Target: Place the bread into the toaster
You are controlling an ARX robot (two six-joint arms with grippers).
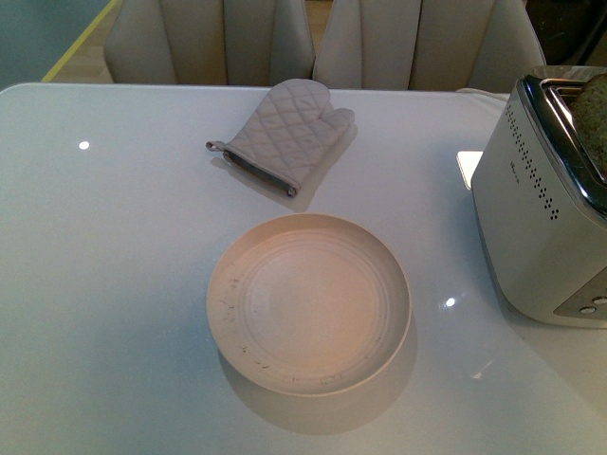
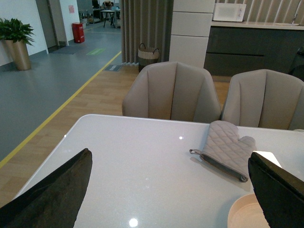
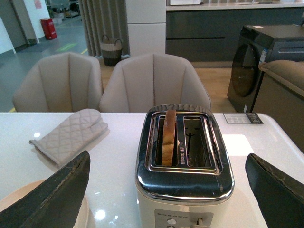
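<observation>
The white toaster stands at the table's right edge, with a chrome top and rows of dark dots. The bread stands upright in one of its two slots, crust showing above the rim; it also shows in the front view. The other slot is empty. My right gripper is open, its dark fingers spread wide on either side of the toaster, above and in front of it. My left gripper is open and empty over the table's left part. Neither arm shows in the front view.
An empty beige plate sits mid-table, near the front. A quilted beige oven mitt lies behind it. Two beige chairs stand at the far edge. A small card lies beyond the toaster.
</observation>
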